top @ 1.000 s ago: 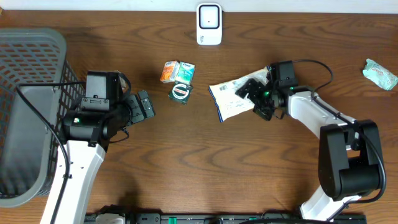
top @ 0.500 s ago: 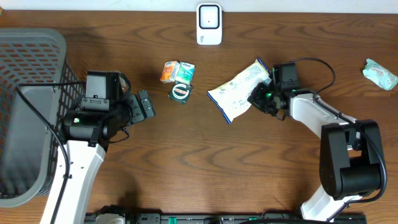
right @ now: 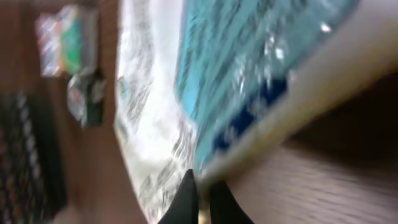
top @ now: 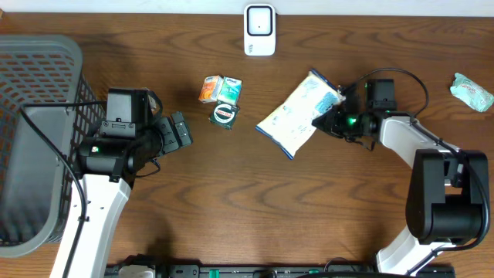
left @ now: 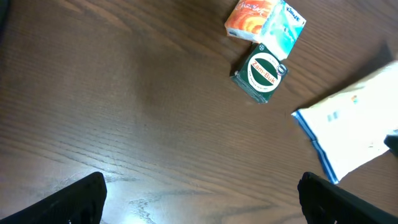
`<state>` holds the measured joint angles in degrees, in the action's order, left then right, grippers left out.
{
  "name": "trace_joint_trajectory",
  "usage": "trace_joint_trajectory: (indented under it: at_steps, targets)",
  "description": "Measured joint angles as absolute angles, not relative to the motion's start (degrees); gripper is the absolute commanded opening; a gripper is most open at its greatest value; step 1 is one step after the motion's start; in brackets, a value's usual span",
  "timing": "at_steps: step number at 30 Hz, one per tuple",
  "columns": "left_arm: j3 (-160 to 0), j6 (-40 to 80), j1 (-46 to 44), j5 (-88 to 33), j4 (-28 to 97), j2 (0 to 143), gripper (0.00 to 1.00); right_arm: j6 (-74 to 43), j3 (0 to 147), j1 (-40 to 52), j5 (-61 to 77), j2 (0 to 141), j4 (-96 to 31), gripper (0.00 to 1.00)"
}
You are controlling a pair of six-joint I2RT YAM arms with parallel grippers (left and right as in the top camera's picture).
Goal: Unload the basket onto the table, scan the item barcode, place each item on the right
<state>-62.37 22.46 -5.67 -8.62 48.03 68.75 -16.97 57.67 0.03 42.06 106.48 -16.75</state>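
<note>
The item is a white and blue packet (top: 296,116), lifted at its right edge and tilted, right of the table's middle. My right gripper (top: 328,120) is shut on that edge; the right wrist view shows the packet (right: 217,81) blurred, with the right gripper (right: 202,193) pinching its rim. The white scanner (top: 259,29) stands at the back centre. My left gripper (top: 181,131) hangs open over bare wood at the left, holding nothing. In the left wrist view, the left gripper (left: 202,199) has wide-apart tips, and the packet (left: 360,124) shows at the right edge.
Two small packs, orange and teal (top: 220,89), lie beside a green box with a round label (top: 225,114), left of the packet. A grey basket (top: 38,139) fills the far left. A teal wrapped packet (top: 471,91) lies at the far right.
My right gripper has shut on the packet's edge, then lifted it and drawn it right, tilting it. The left arm has not moved.
</note>
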Motion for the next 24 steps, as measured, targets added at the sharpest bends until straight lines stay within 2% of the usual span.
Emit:
trace_joint_trajectory:
  at_steps: [7,10,12,15,16,24]
  targets:
    - [-62.37,22.46,-5.67,-8.62,48.05,68.75,0.98,-9.93,57.63,-2.00,42.76,106.48,-22.52,0.01]
    - [-62.37,22.48,-5.67,-8.62,48.05,68.75,0.98,-9.98,57.60,-3.73,38.87,106.48,-24.08,0.06]
    - [-62.37,22.48,-5.67,-8.62,48.05,68.75,0.98,-10.81,57.58,-5.06,37.76,106.48,-24.23,0.17]
    - [-62.37,22.46,-5.67,-8.62,48.05,68.75,0.98,-11.94,57.58,-6.72,38.15,106.48,-24.16,0.46]
    - [-62.37,22.46,-5.67,-8.62,48.03,68.75,0.98,-12.21,57.58,-6.92,38.52,106.48,-24.21,0.51]
    - [-62.37,22.46,-5.67,-8.62,48.03,68.75,0.98,-13.30,57.58,-4.47,40.45,106.48,-24.32,0.77]
